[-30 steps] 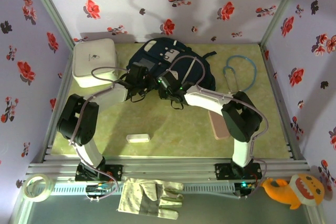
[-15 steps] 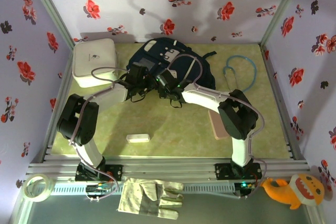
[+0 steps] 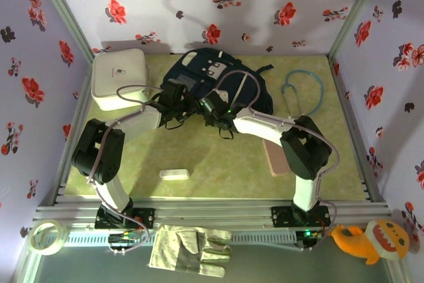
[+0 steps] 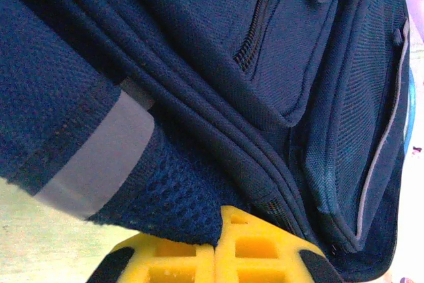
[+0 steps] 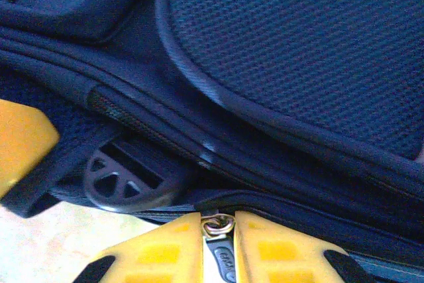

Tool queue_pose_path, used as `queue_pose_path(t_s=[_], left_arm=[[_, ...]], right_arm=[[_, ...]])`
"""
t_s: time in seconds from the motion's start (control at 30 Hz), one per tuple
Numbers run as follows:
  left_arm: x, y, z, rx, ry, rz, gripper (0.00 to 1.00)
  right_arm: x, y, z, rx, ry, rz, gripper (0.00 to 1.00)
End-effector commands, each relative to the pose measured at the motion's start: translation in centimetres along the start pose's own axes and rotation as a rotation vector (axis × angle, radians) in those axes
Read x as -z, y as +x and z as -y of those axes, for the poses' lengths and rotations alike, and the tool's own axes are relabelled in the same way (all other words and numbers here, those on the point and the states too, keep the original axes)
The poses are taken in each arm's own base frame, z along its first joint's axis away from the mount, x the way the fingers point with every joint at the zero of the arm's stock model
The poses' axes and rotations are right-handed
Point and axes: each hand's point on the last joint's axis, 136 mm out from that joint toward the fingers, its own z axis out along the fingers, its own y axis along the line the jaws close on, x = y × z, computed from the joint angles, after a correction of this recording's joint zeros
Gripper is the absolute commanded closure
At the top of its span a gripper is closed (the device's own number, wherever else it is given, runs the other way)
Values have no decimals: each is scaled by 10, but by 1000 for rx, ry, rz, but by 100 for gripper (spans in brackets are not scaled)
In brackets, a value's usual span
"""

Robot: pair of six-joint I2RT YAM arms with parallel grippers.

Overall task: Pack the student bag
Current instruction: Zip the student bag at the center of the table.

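Right wrist: navy student bag, zipper pull in right pincer; left pincer clenched.

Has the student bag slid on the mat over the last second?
No. The student bag sits where it was: its left edge keeps the same gap to the white box, which has not moved either.

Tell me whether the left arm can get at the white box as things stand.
Probably, but not at once: the left gripper is shut on the student bag's mesh edge and must let go first. The white box sits close on its left, and the way looks free.
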Motion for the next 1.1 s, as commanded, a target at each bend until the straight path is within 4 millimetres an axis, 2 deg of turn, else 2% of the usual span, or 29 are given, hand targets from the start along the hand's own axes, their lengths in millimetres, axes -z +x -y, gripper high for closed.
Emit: queue_pose_path(t_s=[0.0, 0.17, 0.37, 0.53, 0.63, 0.8, 1.07], left_arm=[[24, -18, 43, -42, 127, 47, 100], [22, -19, 38, -40, 116, 46, 100], [20, -20, 38, -40, 111, 44, 100], [20, -20, 39, -42, 113, 42, 100], [20, -20, 39, -45, 111, 42, 100], [21, -21, 40, -49, 110, 44, 100], [18, -28, 27, -54, 72, 58, 100]], right_arm=[[4, 7, 47, -18, 167, 6, 81], [9, 9, 52, -9, 175, 4, 79], [3, 12, 25, 55, 67, -38, 67], [0, 10, 16, 118, 70, -41, 64], [-3, 9, 18, 132, 97, -40, 68], [-4, 7, 35, 123, 195, -22, 76], [13, 9, 59, 54, 207, 14, 85]])
